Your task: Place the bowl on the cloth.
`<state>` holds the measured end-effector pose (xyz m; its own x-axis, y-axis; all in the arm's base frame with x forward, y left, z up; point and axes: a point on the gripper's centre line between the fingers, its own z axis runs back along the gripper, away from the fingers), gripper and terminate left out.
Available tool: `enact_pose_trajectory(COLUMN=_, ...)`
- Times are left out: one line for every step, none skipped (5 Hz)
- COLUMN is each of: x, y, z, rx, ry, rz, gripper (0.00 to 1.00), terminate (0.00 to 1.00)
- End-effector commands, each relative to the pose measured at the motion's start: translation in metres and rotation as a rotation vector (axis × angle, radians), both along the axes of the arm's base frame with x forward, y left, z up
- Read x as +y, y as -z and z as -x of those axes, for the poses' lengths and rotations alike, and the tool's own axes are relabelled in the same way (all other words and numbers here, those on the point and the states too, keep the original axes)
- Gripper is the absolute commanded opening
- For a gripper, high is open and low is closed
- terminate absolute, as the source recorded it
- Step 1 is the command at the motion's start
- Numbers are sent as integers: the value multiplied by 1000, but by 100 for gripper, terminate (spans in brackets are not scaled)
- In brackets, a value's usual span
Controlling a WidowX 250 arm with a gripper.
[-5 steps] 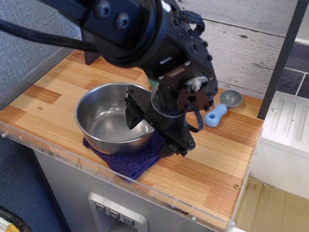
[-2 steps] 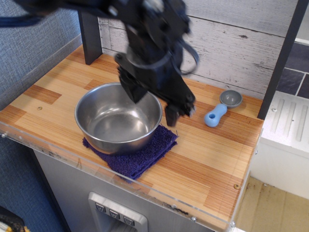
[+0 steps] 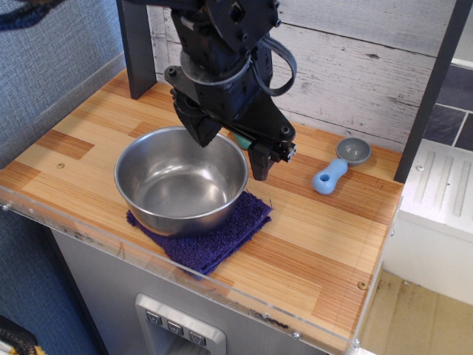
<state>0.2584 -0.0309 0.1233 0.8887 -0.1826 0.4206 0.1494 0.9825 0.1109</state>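
The shiny steel bowl (image 3: 179, 180) sits upright on the dark purple-blue cloth (image 3: 216, 235) near the front edge of the wooden counter. The cloth shows under the bowl's front and right side. My gripper (image 3: 231, 154) hangs above the bowl's back right rim. Its two black fingers (image 3: 261, 160) are spread apart and hold nothing. It does not touch the bowl.
A small blue-handled scoop with a grey cup (image 3: 338, 166) lies at the back right of the counter. A dark post (image 3: 136, 47) stands at the back left. A whitewashed plank wall (image 3: 355, 66) runs behind. The counter's clear front edge (image 3: 244, 307) is close to the cloth.
My gripper has let go of the bowl's rim and risen up and back. The bowl stays on the cloth.
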Motion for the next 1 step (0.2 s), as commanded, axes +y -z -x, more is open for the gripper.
enact_pose_trajectory(x=4, y=-15, z=2, rx=-47, ry=-5, rz=10, gripper=100, terminate=100)
